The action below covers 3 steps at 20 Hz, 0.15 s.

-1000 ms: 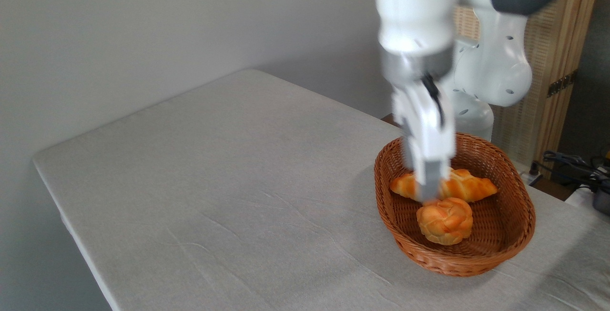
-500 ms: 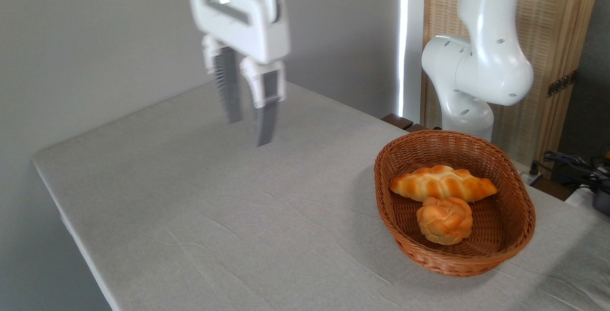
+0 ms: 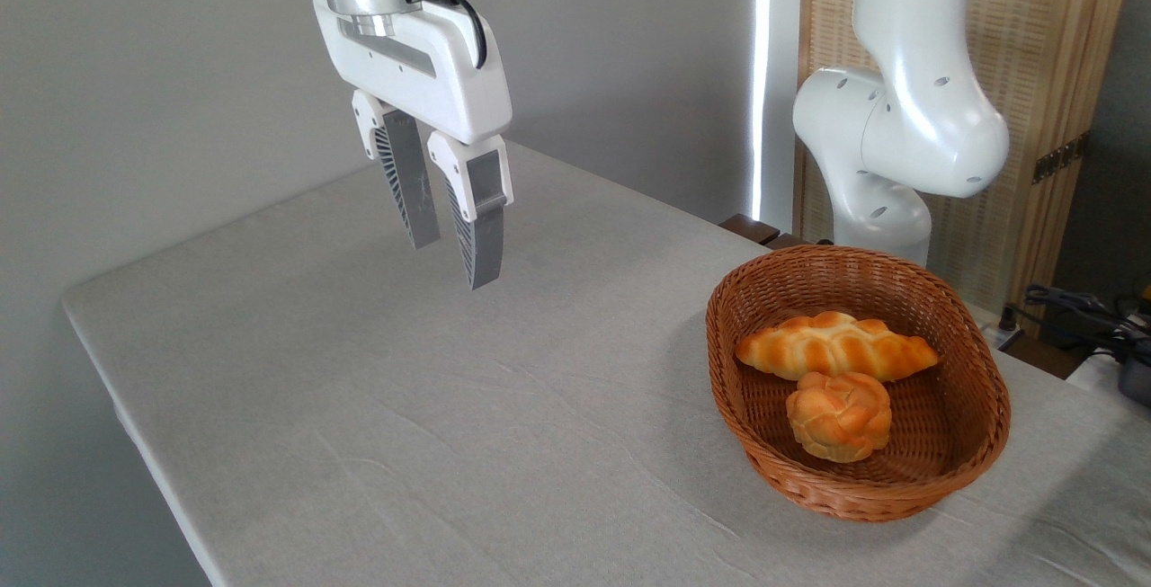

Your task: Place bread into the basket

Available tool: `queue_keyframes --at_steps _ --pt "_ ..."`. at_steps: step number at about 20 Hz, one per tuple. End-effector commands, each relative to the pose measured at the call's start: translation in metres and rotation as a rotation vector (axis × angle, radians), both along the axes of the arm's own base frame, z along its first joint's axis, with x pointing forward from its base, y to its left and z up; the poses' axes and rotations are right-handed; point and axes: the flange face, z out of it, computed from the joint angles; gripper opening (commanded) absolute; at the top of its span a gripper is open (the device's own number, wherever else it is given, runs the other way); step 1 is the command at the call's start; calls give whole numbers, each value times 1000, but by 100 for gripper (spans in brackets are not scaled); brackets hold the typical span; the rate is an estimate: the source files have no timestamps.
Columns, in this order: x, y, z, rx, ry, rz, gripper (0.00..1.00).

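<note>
The bread [image 3: 839,415], a small round golden-orange bun with a knotted top, lies inside the brown wicker basket [image 3: 980,425] at the right of the table, toward the basket's near side. My gripper [image 3: 457,257] hangs high above the table's back left area, far to the left of the basket. Its two ribbed grey fingers [image 3: 407,187] stand a little apart with nothing between them, so it is open.
A long braided golden loaf [image 3: 836,345] lies in the basket just behind the bun. The grey cloth-covered table [image 3: 432,407] ends at the left and back edges. The arm's white base [image 3: 899,146] stands behind the basket, with cables [image 3: 1079,304] at the far right.
The gripper left the bun in the basket, rose and swung far left across the table. Over the last half second it shifted only slightly.
</note>
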Motion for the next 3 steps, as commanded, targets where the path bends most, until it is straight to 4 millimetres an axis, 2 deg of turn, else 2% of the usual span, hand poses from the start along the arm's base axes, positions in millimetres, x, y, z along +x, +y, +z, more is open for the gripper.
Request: queue_keyframes --at_steps 1,3 --pt "-6 4 7 -14 17 19 100" --pt "-6 4 7 -15 16 19 100"
